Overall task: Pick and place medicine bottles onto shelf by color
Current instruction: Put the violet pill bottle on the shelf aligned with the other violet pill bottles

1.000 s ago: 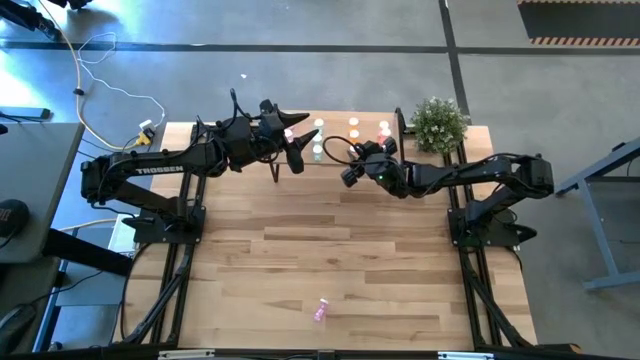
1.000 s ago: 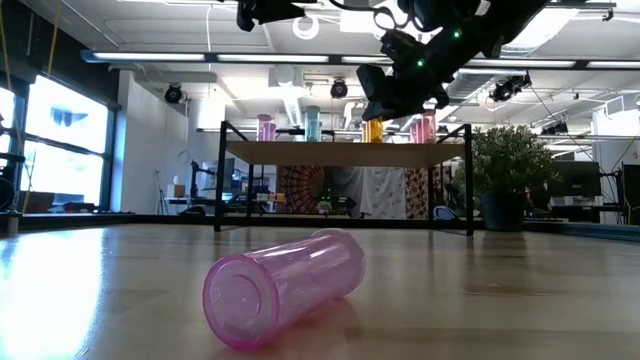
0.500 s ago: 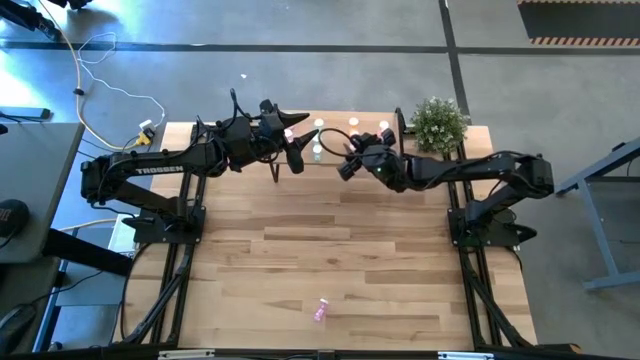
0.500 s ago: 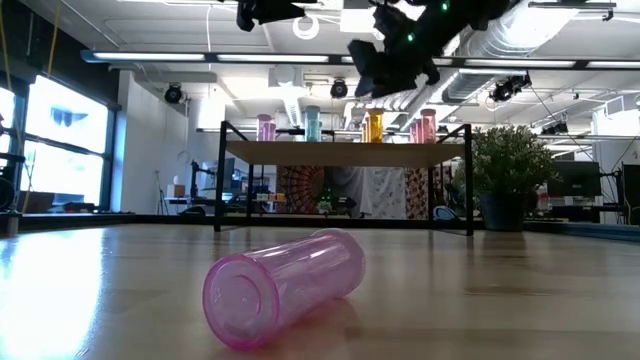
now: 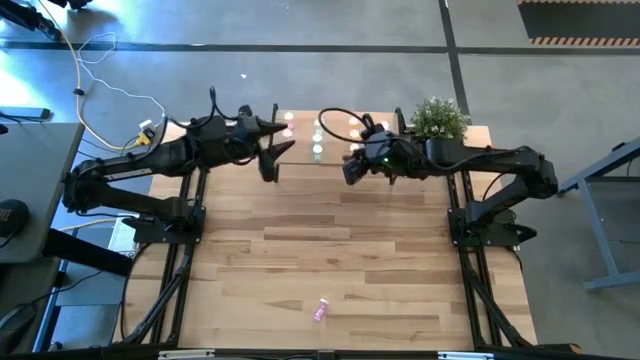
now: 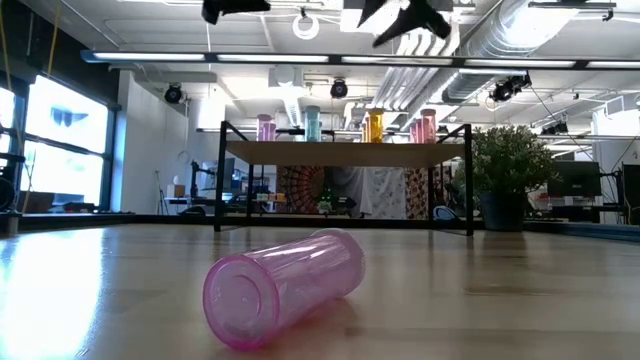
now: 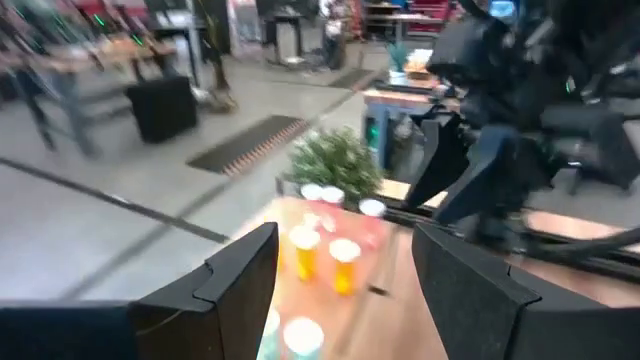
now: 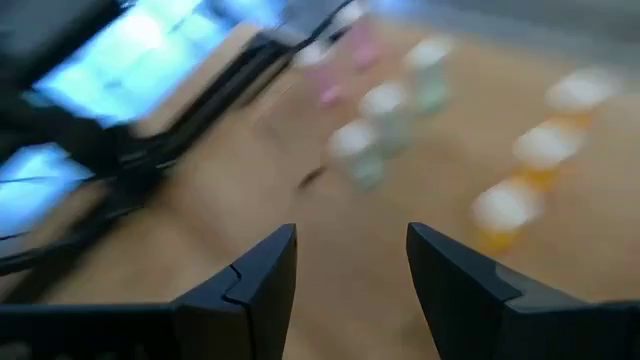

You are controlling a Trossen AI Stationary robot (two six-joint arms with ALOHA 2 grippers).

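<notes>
Right arm higher above shelf [image 6: 345,153]

Left gripper [image 5: 280,152]: hung over the table's far edge, left of the shelf bottles.
Right gripper [image 5: 352,170]: hung just right of centre, near the far edge.
Shelf bottles [image 5: 318,152]: clustered between the arms.
Pink bottle [image 5: 321,311]: lay alone near the front.
Plant [image 5: 438,122]: far right corner.

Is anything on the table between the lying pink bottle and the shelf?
No. In the high view, only bare wooden tabletop lies between the pink bottle and the shelf; the low view agrees.
</notes>
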